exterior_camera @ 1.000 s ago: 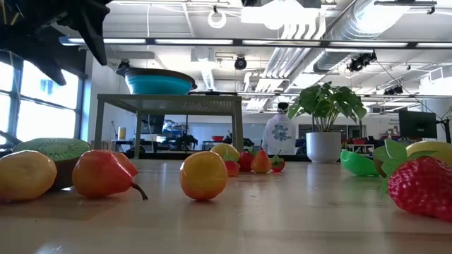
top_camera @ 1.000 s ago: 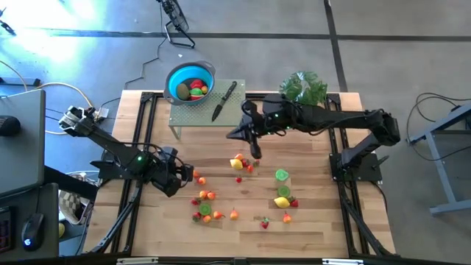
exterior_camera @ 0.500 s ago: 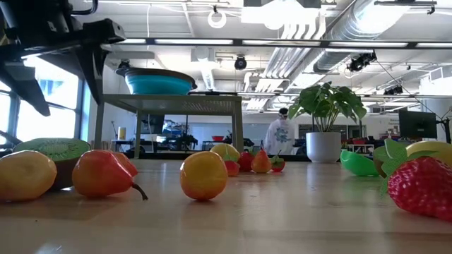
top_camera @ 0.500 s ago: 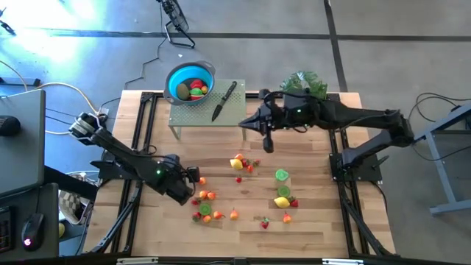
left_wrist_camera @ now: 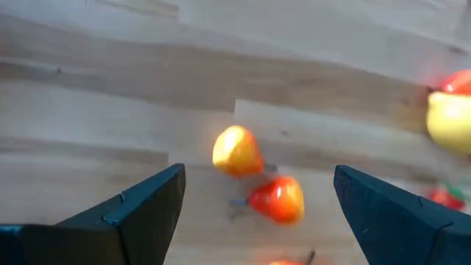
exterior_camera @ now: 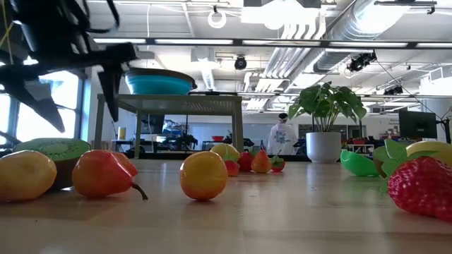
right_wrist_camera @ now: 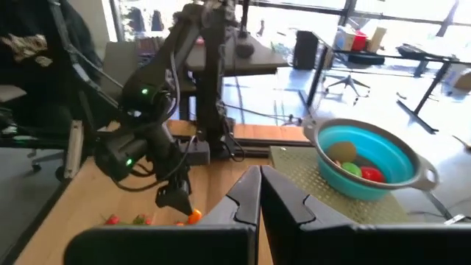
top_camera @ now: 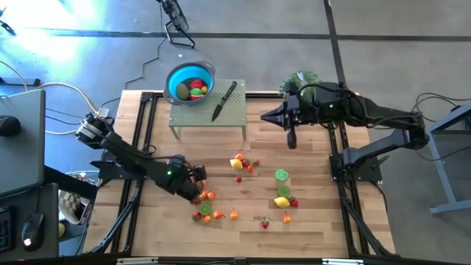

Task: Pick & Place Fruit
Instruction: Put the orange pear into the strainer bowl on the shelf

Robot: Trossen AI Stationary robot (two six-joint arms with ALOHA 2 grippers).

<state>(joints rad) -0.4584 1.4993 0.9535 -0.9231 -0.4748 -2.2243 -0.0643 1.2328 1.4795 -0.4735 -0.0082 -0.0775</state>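
On the worktop (top_camera: 309,221), left-hand side: left tool (top_camera: 196,185), fingers spread wide and holding nothing, poised low over a cluster of small fruit pieces.

Item 1. Orange-yellow fruit (left_wrist_camera: 237,151) and red-orange pear-shaped fruit (left_wrist_camera: 277,200): lying just beside each other between the left tool's fingers (left_wrist_camera: 147,206) in the left wrist view. Risk: both sit within the finger span, so a closing grip may catch two at once, or pinch one and flick the other away. Rounded toy pieces of this kind are likely to roll.

Item 2. Remaining fruit: scattered across the middle and near half of the worktop, including a yellow piece (top_camera: 282,202) and a green half (top_camera: 282,175). Risk: a low sweep of the left arm may knock neighbours out of place.

Item 3. Blue bowl (top_camera: 190,82): on a small raised stand (top_camera: 221,116) at the far edge, already holding several pieces. Risk: the carry from the cluster must climb above the stand; a loose grip could drop the fruit short.

Item 4. Black-handled knife (top_camera: 224,101): on the stand, close beside the bowl. Risk: contact on approach could push it off.

Item 5. Right tool (top_camera: 292,140): clenched and empty, held high near the potted plant (top_camera: 302,85), well apart from the fruit. Risk: low.
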